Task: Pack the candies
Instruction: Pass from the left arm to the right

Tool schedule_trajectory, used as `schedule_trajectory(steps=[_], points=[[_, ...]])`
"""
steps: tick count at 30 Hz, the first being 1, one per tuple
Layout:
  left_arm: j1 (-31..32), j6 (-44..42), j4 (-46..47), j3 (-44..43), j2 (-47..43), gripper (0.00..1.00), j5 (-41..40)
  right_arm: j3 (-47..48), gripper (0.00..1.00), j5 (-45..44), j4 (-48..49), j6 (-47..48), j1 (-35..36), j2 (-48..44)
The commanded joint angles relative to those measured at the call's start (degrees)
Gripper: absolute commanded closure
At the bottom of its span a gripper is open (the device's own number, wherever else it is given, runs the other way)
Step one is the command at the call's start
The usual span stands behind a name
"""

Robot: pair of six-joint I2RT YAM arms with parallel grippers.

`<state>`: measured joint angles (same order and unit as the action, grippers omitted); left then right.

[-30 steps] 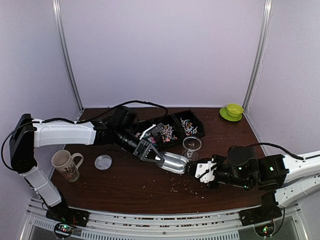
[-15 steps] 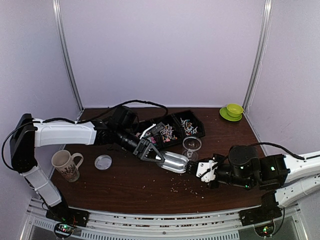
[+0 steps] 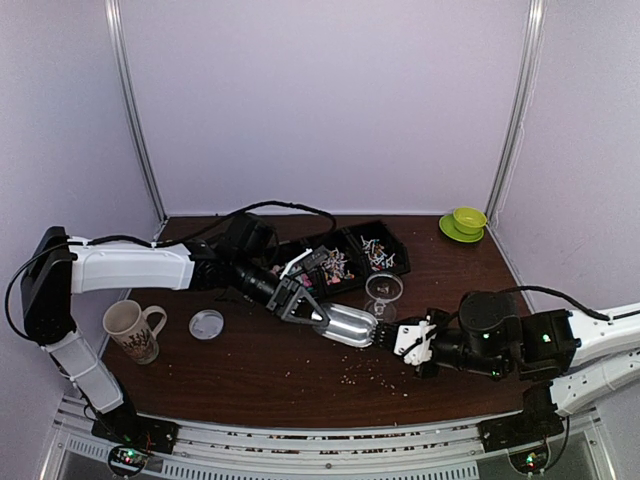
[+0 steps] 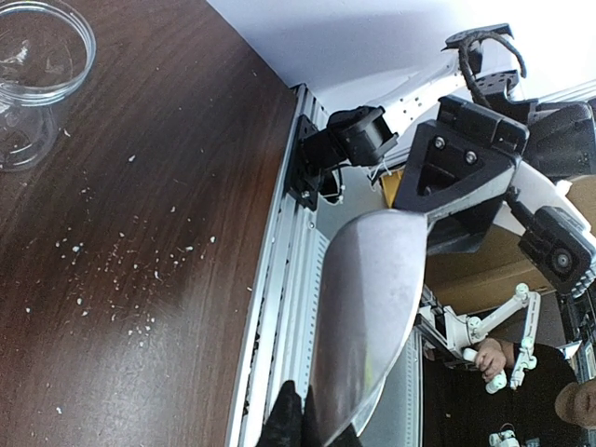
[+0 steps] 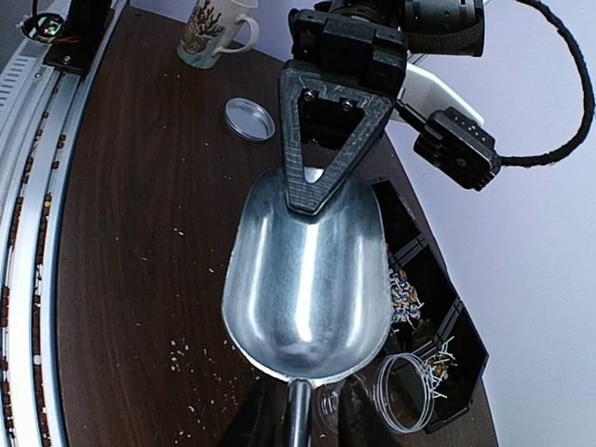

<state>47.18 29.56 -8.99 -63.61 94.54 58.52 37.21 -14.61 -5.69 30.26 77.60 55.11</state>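
Since the prior frame the R arm has hardly moved. The L arm and the scoop (image 3: 348, 325) sit approx. where they were.

Top view: the metal scoop is held high over mid-bench (image 3: 250, 370), its bowl toward 10 o'clock and its thin handle toward 4 o'clock. The left claw (image 3: 310, 312) reaches in from 10 o'clock and is clamped on the bowl's back rim. In the R wrist view one black finger lies over that rim. The right claw (image 3: 395, 337) comes in from 3 o'clock, its fingers either side of the handle stem. Can't tell whether they pinch it or stand just off it.

The candies (image 3: 335, 266) are in the black tray (image 5: 463, 321) at approx. 12 o'clock of the scoop: pastel bits in the middle compartment, white sticks (image 3: 378, 252) in the one toward 2 o'clock.

A clear jar (image 3: 384, 290) stands upright just beside the tray's near edge, close to the scoop at its 1 o'clock. Its lid (image 3: 206, 324) lies flat out at 9 o'clock, with a mug (image 3: 133, 330) further that way. A green cup on a saucer (image 3: 465, 222) sits at the far R corner. Pale crumbs (image 3: 360, 375) dot the bench at 6 o'clock of the scoop.
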Motion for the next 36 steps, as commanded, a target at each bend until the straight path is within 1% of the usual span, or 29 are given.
schedule_trajectory(steps=[1,5,8,12,13,14,15,17,18,19,20,22,23,28,29,32,34,35,36], points=[[-0.24,0.40,3.23,0.01,0.56,1.00,1.54,-0.35,0.77,1.17,1.41,-0.36,0.50,-0.90],[-0.24,0.44,3.28,-0.01,0.56,1.00,1.68,-0.35,0.81,1.43,1.38,-0.60,0.46,-0.84],[-0.19,0.52,3.36,-0.03,0.62,1.00,1.72,-0.17,0.90,1.50,1.17,-0.47,0.49,-0.64],[-0.20,0.51,3.41,-0.06,0.67,1.00,1.77,-0.10,0.92,1.49,1.27,-0.66,0.60,-0.61],[-0.24,0.55,3.41,-0.02,0.74,1.00,1.77,-0.13,0.94,1.55,1.37,-0.64,0.53,-0.68],[-0.24,0.58,3.41,0.01,0.80,1.00,1.77,0.00,0.99,1.70,1.33,-0.72,0.55,-0.83],[-0.24,0.47,3.37,-0.01,0.94,1.00,1.74,0.12,1.00,1.61,1.29,-0.85,0.57,-0.94],[-0.24,0.45,3.20,-0.18,1.08,0.98,1.79,0.24,1.00,1.65,1.12,-1.27,0.56,-1.34],[-0.20,0.47,3.10,-0.30,1.08,0.93,1.80,0.33,1.00,1.62,1.08,-1.52,0.55,-1.58],[-0.24,0.27,2.69,-0.31,0.97,0.85,1.66,0.41,1.00,1.43,1.10,-1.99,0.57,-1.89],[-0.24,-0.29,1.97,-0.41,0.62,0.80,1.13,0.35,1.00,1.02,1.15,-2.76,0.60,-2.24],[-0.26,-1.87,-0.11,-0.87,-0.24,0.73,-0.43,0.67,1.00,-0.04,0.68,-4.48,0.61,-2.90],[-0.37,-2.64,-1.00,-1.03,-0.76,0.71,-1.42,1.04,1.00,-0.25,-0.12,-5.42,0.60,-3.31],[-1.29,-7.60,-7.49,-3.14,-3.14,0.71,-7.36,3.73,1.00,-3.11,-5.08,-12.28,0.58,-5.42],[-1.69,-8.47,-8.30,-3.40,-3.73,0.73,-7.86,4.27,1.00,-4.94,-6.06,-13.84,0.57,-6.07],[-3.57,-9.16,-9.08,-3.29,-5.73,0.74,-9.57,5.25,1.00,-8.82,-8.49,-17.78,0.51,-8.21],[-4.85,-10.57,-10.63,-3.71,-6.76,0.72,-11.58,4.94,1.00,-11.68,-8.79,-20.18,0.49,-10.01],[-5.38,-11.00,-11.24,-3.86,-7.01,0.61,-12.00,4.75,1.00,-12.83,-8.98,-21.11,0.47,-10.78],[-5.95,-11.28,-11.74,-4.06,-7.08,0.10,-12.37,4.76,1.00,-13.64,-9.52,-22.02,0.47,-11.59]])
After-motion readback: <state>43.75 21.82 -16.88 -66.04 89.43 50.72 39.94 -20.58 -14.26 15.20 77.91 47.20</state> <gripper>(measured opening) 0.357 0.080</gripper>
